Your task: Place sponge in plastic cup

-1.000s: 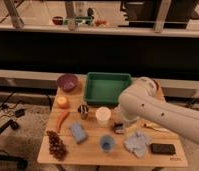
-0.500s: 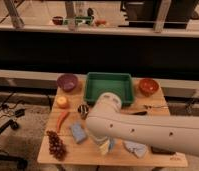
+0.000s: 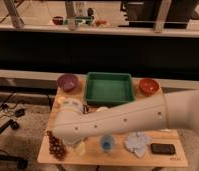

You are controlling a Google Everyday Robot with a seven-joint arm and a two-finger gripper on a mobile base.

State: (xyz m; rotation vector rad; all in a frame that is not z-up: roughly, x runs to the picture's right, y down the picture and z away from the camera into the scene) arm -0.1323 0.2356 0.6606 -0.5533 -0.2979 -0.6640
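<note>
Pincer: we can't pick it out. It sits somewhere at the far end of the white arm (image 3: 128, 119), whose rounded end hangs over the front-left part of the worktop (image 3: 93, 157), and the arm's bulk hides it. So how far it's open, or whether it has hold of anything, we can't tell.

Sponge: hidden from us too. The arm covers the worktop's left-centre, so we can't say where it lies rel. to the pincer.

Just under the rounded end a small pale yellowish thing (image 3: 80, 147) pokes out; we can't tell what it is. Left of it, right against the arm's outline, is a bunch of dark grapes (image 3: 55, 145) at the front-left corner. To the right, near the front edge, stands a blue cup (image 3: 107, 143), upright, mouth up, just below the arm's lower edge.

Further right there's a crumpled light-blue cloth (image 3: 138, 143), then a black phone (image 3: 163, 148) just beside it. Above the arm's upper edge a sliver of sth pale shows, prob. a white cup (image 3: 102, 107).

Back row, L to R: purple bowl (image 3: 68, 82), green tray (image 3: 109, 89), red bowl (image 3: 148, 86). An orange-yellow bit (image 3: 60, 100) peeks out between purple bowl and arm.
</note>
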